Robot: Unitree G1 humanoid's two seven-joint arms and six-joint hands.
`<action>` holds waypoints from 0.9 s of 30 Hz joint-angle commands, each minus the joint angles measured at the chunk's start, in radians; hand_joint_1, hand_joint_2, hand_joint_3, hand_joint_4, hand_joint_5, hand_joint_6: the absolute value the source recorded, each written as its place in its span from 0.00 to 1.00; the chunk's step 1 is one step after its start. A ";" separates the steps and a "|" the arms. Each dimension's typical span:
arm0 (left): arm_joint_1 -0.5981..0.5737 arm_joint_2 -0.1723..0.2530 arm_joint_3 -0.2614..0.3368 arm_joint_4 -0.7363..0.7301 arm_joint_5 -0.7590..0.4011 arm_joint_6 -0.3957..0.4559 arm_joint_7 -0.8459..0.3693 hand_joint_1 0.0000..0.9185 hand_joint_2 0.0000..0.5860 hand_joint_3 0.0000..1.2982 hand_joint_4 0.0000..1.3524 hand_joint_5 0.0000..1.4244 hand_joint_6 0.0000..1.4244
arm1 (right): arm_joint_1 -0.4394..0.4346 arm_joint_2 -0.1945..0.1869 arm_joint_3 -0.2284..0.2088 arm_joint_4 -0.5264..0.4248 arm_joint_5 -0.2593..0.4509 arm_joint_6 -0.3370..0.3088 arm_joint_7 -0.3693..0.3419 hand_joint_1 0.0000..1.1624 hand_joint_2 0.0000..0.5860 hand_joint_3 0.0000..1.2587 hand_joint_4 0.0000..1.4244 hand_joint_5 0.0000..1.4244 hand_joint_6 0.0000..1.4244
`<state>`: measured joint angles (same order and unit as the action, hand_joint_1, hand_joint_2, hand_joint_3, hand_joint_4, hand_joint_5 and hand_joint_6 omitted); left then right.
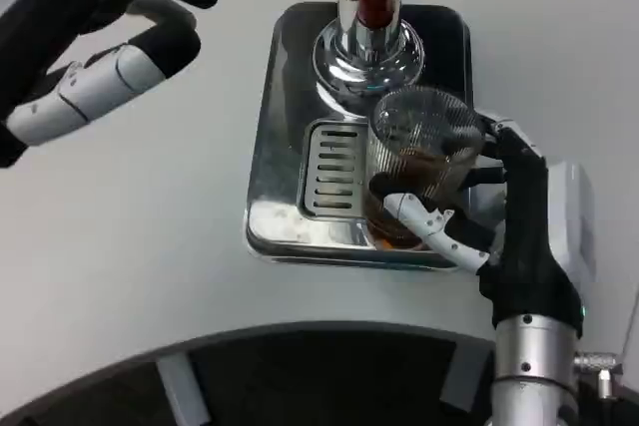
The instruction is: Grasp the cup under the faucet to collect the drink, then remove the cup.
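Cup point(424, 162), ribbed clear glass with brown drink in its bottom, is held above the steel drip tray point(275, 147) at about five o'clock from the faucet point(374, 7). The right hand point(499, 216) wraps it from three o'clock, fingers closed on its wall. Risk: ribbed glass could slip or tilt while lifted, spilling drink on the counter point(150, 246). The left hand point(110, 37) hovers at ten o'clock; its fingers are open.

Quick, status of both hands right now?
Left hand: raised over the table, holding nothing; open.
Right hand: holding the cup.
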<state>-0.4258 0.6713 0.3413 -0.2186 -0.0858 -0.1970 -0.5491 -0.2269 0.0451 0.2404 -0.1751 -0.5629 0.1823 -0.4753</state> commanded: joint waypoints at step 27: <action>0.229 0.021 -0.005 -0.029 0.118 -0.039 0.052 0.00 0.23 0.20 0.15 0.17 0.24 | 0.161 -0.082 -0.023 -0.246 -0.013 -0.102 0.121 0.69 0.43 0.52 0.52 0.64 0.83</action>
<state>-0.2347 0.6772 0.3420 -0.2401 0.0092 -0.2153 -0.5086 -0.0863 -0.0327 0.2142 -0.3735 -0.5648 0.1334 -0.3600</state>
